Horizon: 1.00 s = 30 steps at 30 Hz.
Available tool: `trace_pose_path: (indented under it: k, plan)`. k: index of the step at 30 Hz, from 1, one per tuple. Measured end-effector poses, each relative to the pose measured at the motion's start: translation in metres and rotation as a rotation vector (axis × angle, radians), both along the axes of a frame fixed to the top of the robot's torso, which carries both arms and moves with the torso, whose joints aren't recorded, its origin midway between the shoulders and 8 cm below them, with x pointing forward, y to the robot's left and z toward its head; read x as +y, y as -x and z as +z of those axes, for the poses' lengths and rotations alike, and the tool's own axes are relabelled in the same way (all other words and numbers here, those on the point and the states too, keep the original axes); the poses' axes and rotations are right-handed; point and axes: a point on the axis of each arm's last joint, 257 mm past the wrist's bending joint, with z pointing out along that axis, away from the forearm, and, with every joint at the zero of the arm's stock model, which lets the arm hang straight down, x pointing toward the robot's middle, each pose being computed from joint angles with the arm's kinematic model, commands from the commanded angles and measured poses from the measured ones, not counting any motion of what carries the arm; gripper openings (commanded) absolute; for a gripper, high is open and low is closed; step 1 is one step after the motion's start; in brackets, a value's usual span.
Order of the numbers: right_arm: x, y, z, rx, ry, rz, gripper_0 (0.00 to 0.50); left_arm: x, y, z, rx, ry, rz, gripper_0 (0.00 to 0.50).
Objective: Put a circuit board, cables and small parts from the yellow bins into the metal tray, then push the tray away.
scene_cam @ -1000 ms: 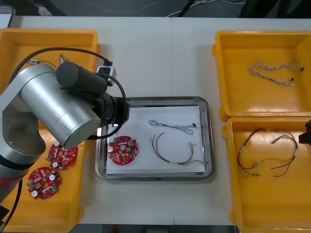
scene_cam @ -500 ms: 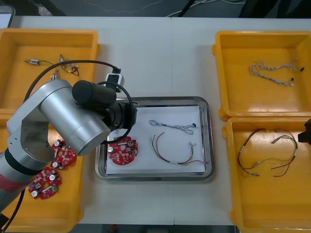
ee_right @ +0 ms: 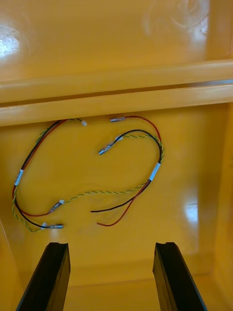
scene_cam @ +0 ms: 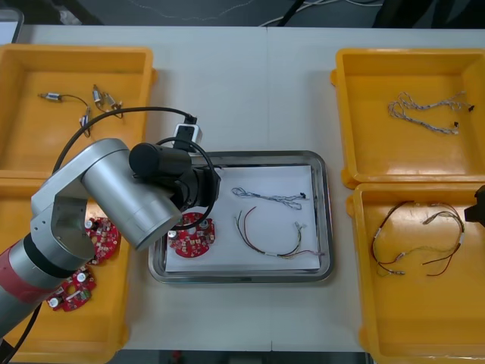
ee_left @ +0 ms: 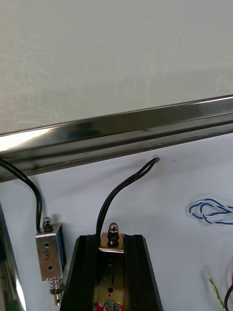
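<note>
Black fingers (ee_left: pixel 82 272) of my left tool (ee_left: pixel 111 240) pinch a small metal part (ee_left: pixel 112 229) over the metal tray (ee_left: pixel 121 127), beside a second part (ee_left: pixel 49 250). Its black wire (ee_left: pixel 116 194) could snag my fingers and drag it out. My right tool (ee_right: pixel 110 245) hovers open above red and yellow cables (ee_right: pixel 154 171).

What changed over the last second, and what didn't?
The left arm moved slightly right and down over the metal tray; the left hand is shut on a small metal part. The tray's circuit board, both cables and the open right hand kept their places.
</note>
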Motion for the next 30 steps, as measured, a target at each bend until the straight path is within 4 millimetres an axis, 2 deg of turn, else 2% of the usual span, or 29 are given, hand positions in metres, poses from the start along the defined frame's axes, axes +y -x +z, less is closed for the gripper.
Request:
trace_pose_path:
  k: [13, 22, 30]
  plan:
    - [0.000, 0.001, 0.000, 0.003, 0.001, -0.001, 0.500, -0.003, 0.002, -0.010, 0.017, 0.012, 0.009, 0.000]
    - [0.000, 0.000, 0.000, 0.001, 0.000, 0.000, 0.500, -0.005, -0.004, -0.020, 0.016, 0.021, 0.007, 0.000]
    - [0.000, 0.000, 0.000, 0.001, 0.000, 0.000, 0.500, -0.006, -0.004, -0.021, 0.017, 0.022, 0.009, 0.000]
